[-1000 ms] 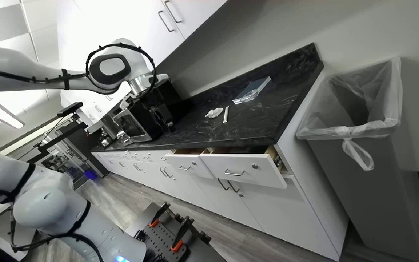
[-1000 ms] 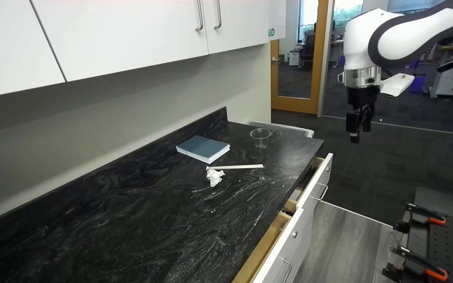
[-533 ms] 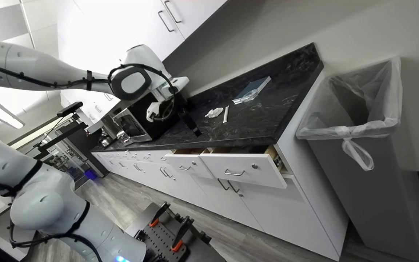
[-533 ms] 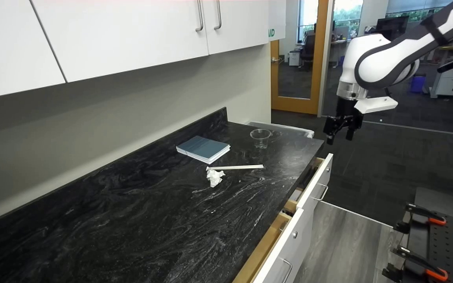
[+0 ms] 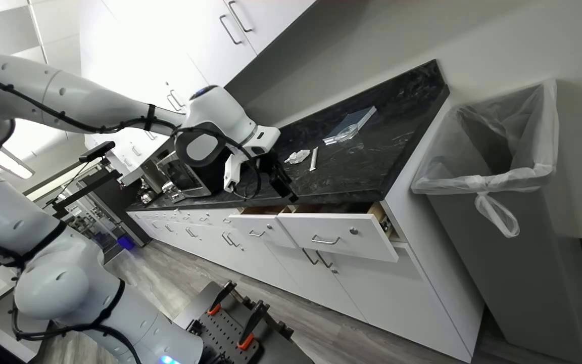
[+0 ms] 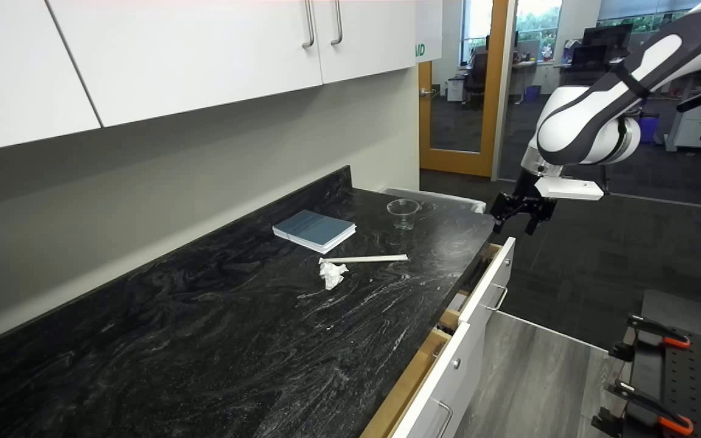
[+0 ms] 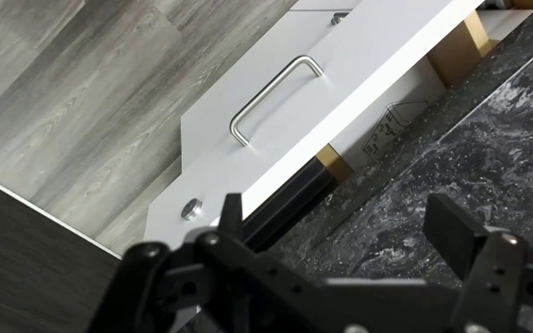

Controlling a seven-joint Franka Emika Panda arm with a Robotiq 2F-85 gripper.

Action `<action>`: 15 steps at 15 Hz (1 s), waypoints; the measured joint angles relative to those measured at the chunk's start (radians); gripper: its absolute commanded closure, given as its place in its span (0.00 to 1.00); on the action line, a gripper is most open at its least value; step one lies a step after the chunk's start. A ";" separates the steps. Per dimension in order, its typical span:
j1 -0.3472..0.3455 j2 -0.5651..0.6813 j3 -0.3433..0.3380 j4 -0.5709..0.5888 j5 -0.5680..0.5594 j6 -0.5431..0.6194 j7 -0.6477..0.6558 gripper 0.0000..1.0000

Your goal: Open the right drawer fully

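Black stone worktop (image 6: 204,316), near front edge: my black pincer (image 7: 338,215) hung wide, empty
White right drawer (image 5: 331,226): looked part-open
Silver bar handle (image 7: 269,89): approach step, I judged; needed descent, grip

Table (image 5: 367,174): black, carrying crumpled white paper (image 5: 297,156), a white stick (image 5: 313,158) and a blue book (image 5: 351,119)
Right drawer (image 5: 344,230): partly out — its light wooden side (image 5: 377,210) is visible
Neighbour drawer (image 5: 277,237): also out, just beside it
Gripper (image 5: 289,191): tilted downward, near the table's front edge
Bin (image 5: 513,278): grey, with transparent bag (image 5: 447,156) — beside the cabinet (image 5: 402,293)

two open drawers (image 5: 344,245), one cup (image 6: 403,216)
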 measured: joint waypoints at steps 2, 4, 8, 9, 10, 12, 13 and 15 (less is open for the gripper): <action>-0.001 0.002 0.000 -0.001 0.001 0.000 0.005 0.00; -0.007 0.005 -0.005 -0.009 0.053 0.012 0.003 0.00; -0.002 0.008 -0.043 -0.057 0.372 0.113 -0.129 0.00; 0.005 0.003 -0.061 -0.062 0.462 0.121 -0.189 0.00; 0.008 0.000 -0.071 -0.065 0.546 0.122 -0.265 0.00; 0.008 0.000 -0.077 -0.072 0.624 0.122 -0.348 0.00; 0.009 0.000 -0.077 -0.073 0.628 0.122 -0.350 0.00; 0.012 0.001 -0.077 -0.073 0.628 0.122 -0.350 0.00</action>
